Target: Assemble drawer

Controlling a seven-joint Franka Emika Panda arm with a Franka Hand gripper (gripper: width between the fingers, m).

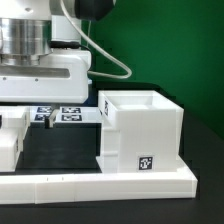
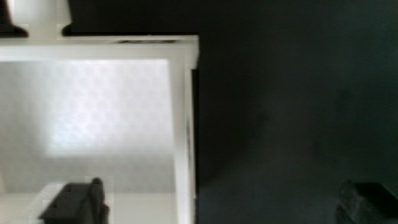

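Note:
The big white box shell (image 1: 140, 125) stands open-topped at the exterior view's right, with a marker tag on its front face. A smaller white part (image 1: 10, 140), probably the tray, lies at the exterior view's left edge and is largely cut off. My gripper (image 1: 45, 120) hangs low over the table between them, to the left of the box shell. In the wrist view my gripper (image 2: 222, 203) is open wide. One finger (image 2: 75, 203) is over a white part (image 2: 98, 110); the other is over the black table. The part's wall edge (image 2: 187, 120) runs between the fingers. Nothing is held.
The marker board (image 1: 62, 112) lies flat behind my gripper. A low white rail (image 1: 100, 183) lies on the table, right in front of the box shell. The table top (image 2: 294, 120) is black and the backdrop is green.

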